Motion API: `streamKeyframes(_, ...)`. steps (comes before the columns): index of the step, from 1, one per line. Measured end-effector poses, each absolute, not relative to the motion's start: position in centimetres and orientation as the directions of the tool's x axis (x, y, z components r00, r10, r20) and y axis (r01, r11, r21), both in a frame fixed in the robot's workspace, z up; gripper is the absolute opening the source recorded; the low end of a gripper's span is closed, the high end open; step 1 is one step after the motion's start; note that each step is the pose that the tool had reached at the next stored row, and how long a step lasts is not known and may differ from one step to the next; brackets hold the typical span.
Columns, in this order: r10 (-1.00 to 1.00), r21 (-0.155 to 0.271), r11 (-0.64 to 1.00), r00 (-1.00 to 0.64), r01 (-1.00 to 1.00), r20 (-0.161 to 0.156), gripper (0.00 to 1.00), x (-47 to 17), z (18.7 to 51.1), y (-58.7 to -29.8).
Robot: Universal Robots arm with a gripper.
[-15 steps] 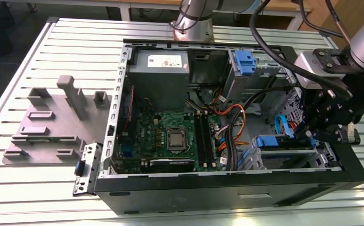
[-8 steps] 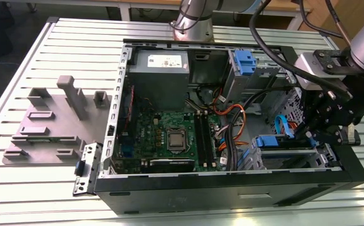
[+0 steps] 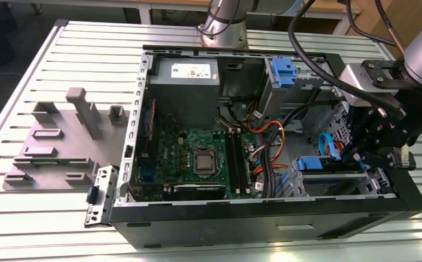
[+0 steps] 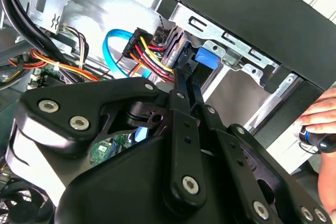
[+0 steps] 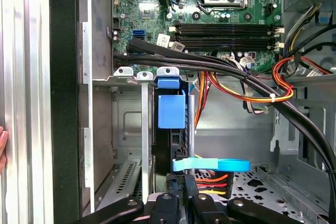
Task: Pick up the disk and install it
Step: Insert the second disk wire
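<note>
Slotted aluminium table (image 3: 72,49) carrying an open black computer case (image 3: 269,210), motherboard (image 3: 196,158) facing up. A grey fixture block (image 3: 58,139) lies at the left of the exterior view.

Position of the work: the gripper (image 4: 182,77) hangs over the drive bay (image 3: 334,183) at the lower right of the exterior frame. The disk (image 5: 171,111) seems to stand edge-on in that bay. Its blue rail and tab show in the first wrist view, just beside a metal bay wall (image 5: 144,129).

Pincer: whether it is apart, together or clamped on the disk cannot be told, since the gripper's own black linkage covers the tip.

Handling, as a judgement: a metal-bodied drive is stiff, fairly heavy for its size and sensitive to knocks. Its smooth faces may slip. The safest hold is likely across the two long edges, on the blue rails, clear of the connector end.

Hidden or unclear:
- The drive's label and most of its body are masked by the bay walls.
- Red, yellow and orange power leads (image 4: 149,56) and a light-blue data cable (image 5: 210,164) crowd the bay and hide how deep the disk sits.
- A person's hand (image 4: 321,121) rests at the case's outer edge in the second wrist view, cut off by the frame
</note>
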State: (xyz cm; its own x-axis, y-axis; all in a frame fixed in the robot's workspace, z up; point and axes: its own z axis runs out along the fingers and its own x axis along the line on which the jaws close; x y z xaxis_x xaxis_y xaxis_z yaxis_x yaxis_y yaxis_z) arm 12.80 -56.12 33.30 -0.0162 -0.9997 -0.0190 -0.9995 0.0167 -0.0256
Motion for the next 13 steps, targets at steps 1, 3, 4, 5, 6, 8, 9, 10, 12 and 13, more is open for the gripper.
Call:
streamKeyframes(1, -1.000, -0.026, 0.017, -0.016, -1.000, -0.019, 0.16, 12.80, 33.30, -56.12)
streamKeyframes(3, -1.000, -0.026, 0.017, -0.016, -1.000, -0.019, 0.16, 12.80, 33.28, -56.12)
streamKeyframes(4, -1.000, -0.026, 0.017, -0.016, -1.000, -0.019, 0.16, 12.80, 33.28, -56.12)
streamKeyframes(5, -1.000, -0.026, 0.017, -0.016, -1.000, -0.019, 0.16, 12.80, 33.27, -56.12)
streamKeyframes(6, -1.000, -0.026, 0.017, -0.016, -1.000, -0.020, 0.16, 12.80, 33.21, -56.12)
streamKeyframes(8, -1.000, -0.026, 0.017, -0.016, -1.000, -0.020, 0.16, 12.80, 33.07, -56.12)
streamKeyframes(9, -1.000, -0.026, 0.017, -0.016, -1.000, -0.019, 0.16, 12.80, 33.01, -56.12)
streamKeyframes(10, -1.000, -0.026, 0.017, -0.016, -1.000, -0.019, 0.16, 12.80, 32.95, -56.12)
streamKeyframes(12, -1.000, -0.026, 0.017, -0.016, -1.000, -0.019, 0.16, 12.80, 32.88, -56.12)
streamKeyframes(13, -1.000, -0.026, 0.017, -0.016, -1.000, -0.019, 0.16, 12.80, 32.88, -56.12)
